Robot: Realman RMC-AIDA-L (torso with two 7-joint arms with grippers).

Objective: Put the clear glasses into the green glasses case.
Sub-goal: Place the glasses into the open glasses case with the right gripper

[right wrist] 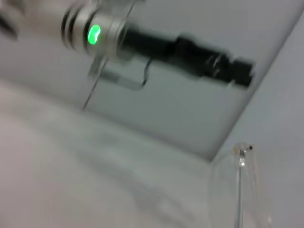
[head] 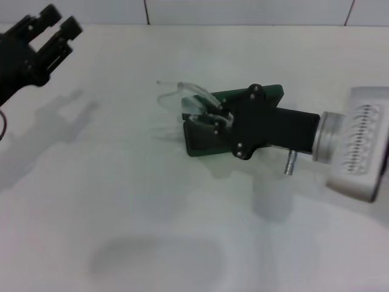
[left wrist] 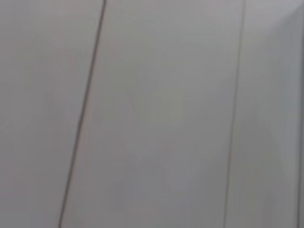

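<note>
**Inspector:** Starting with the biggest item, what do you have?

**Operator:** The white surface (head: 121, 213) carries everything. My right arm reaches in from the right side of the head view, and my right end effector (head: 214, 117) sits directly over the green glasses case (head: 209, 141). The case lies open near the middle of the surface, with the lid (head: 267, 94) showing behind my wrist.

**Inspector:** State of that end effector?

**Operator:** Closed on the clear glasses (head: 182, 97). The lens end is pinched between the fingers well above the case; one temple arm juts out beyond the case toward my left. The right wrist view shows a temple arm and its hinge.

**Inspector:** The other arm?

**Operator:** My left end effector (head: 51, 30) is moving high at the far left corner, well apart from the work, fingers spread, holding nothing.

**Inspector:** Your assessment of the step in hand?

**Operator:** The glasses are at the case but not seated, I judge. To do it well I should line the frame up with the case's long axis, lower it until the lens rests on the lining, and release only then. The protruding temple arm is the risk: it could catch the rim and tip the frame out.
</note>
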